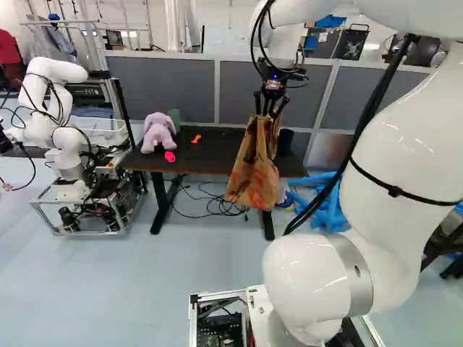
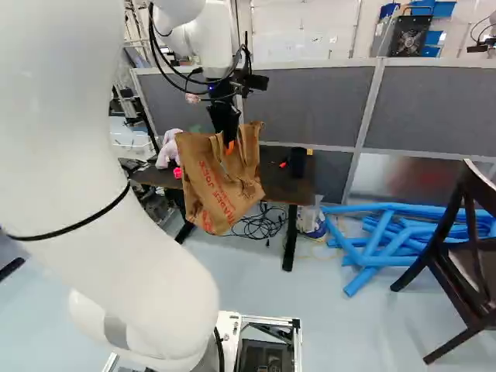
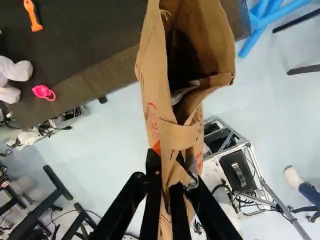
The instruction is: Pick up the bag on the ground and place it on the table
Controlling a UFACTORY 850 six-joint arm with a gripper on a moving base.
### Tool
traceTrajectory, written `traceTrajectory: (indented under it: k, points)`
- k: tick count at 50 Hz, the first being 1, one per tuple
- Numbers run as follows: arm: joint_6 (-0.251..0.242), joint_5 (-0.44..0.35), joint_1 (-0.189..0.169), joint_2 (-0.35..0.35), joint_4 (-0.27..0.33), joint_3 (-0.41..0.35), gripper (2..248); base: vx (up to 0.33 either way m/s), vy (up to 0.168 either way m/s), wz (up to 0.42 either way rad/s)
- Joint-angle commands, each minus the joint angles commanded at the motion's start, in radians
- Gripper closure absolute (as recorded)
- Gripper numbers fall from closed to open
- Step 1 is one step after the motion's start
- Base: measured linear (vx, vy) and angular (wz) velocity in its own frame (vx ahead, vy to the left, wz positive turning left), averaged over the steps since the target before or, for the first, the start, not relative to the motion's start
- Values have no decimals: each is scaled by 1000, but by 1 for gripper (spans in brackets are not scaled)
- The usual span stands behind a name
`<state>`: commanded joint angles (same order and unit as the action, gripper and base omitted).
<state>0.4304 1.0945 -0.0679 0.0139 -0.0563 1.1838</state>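
Because the bag [image 1: 249, 163] hangs from the gripper [image 3: 165, 171] just by the table [image 1: 213, 160], we should treat this as the carry before the set-down. Our two fingers are pinching its upper part by a handle, and its lower part hangs below tabletop height in the left base view.

We would lift first, until the bottom clears the table's front edge, and only then reach forward; otherwise the paper could catch on the edge and fold or tear. We want to move slowly, as a soft bag held at one place will probably swing, and its mouth gapes.

For the landing, we would aim between the orange tool [image 1: 197, 139] and the black cup [image 1: 285, 141], well in from the edge, keeping off the plush toy [image 1: 158, 132]. We should lower until the tabletop takes the weight, check it won't topple, then let go and draw straight up, free of the handles.
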Motion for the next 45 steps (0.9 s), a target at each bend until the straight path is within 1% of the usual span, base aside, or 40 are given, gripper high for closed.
traceTrajectory:
  k: [23,45]
  points:
    - [0,0,0,0,0,0,229,199,74,-21]
    - [0,0,0,0,0,0,229,160,47,-12]
